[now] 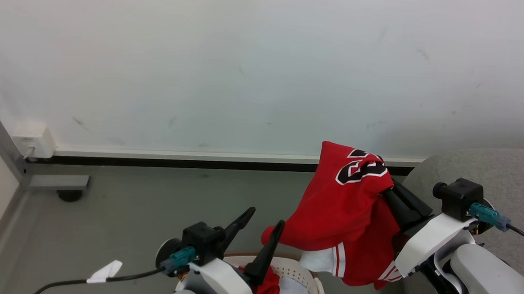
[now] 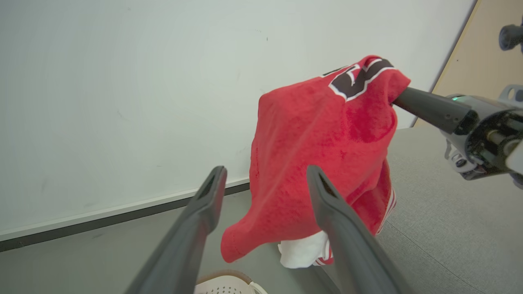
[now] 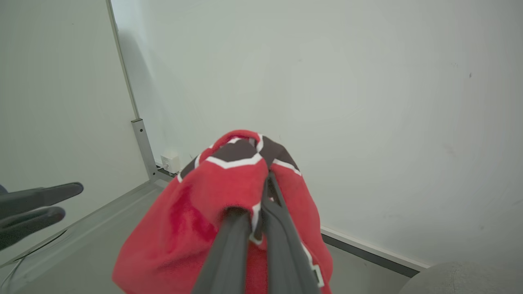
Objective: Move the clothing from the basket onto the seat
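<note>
Left tool point(image 1: 265, 219): I read both fingers spread wide, gripping nothing, pointing up and forward, low at my left | Right tool point(image 1: 391, 197): fingers pressed together, clamped on the clothing point(image 1: 334, 213), held higher than the left | Right forearm: pale, angled in from lower right

Black, white-edged print point(image 1: 362, 168) on the red jersey point(image 1: 330, 213) is crumpled; nothing can be read

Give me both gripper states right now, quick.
Left gripper: open, holding nothing.
Right gripper: shut on the red jersey, which hangs from it.
</note>
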Controlling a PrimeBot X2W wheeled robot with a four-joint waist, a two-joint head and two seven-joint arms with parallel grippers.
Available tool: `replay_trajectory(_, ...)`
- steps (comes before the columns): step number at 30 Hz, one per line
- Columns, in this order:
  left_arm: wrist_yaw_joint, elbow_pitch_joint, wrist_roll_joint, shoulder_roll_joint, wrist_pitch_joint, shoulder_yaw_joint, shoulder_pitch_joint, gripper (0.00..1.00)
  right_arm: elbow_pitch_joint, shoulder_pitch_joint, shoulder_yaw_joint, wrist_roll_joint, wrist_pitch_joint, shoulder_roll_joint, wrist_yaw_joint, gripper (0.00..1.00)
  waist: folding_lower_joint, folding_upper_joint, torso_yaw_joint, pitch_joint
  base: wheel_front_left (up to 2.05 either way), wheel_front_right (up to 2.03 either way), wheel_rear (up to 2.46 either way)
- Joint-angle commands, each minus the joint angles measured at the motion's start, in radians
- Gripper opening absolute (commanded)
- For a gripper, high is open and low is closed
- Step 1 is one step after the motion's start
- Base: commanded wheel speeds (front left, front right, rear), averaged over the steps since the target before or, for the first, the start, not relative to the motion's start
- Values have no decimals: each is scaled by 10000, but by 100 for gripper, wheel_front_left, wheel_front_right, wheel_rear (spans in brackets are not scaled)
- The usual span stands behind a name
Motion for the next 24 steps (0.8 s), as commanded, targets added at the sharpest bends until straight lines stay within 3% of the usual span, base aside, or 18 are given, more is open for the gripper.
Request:
replay_trajectory(1,-30,73,129,-12,-63,61,109,100,-37,161,-76,-65,-37,-25,-25,0,-1,-1,-67,-8,0,0,0)
replay_trajectory(11,-129,191,205,-149,-72,231,-12,100,-121,47,-379,-178,-37,-95,-23,0,-1,-1,-566,128,0,0,0)
replay_trajectory(24,-269,-12,437,-388,-74,289,-26,100,-510,159,-1111,-465,-35,-700,-25,0,-1,-1,-2205,596,0,0,0)
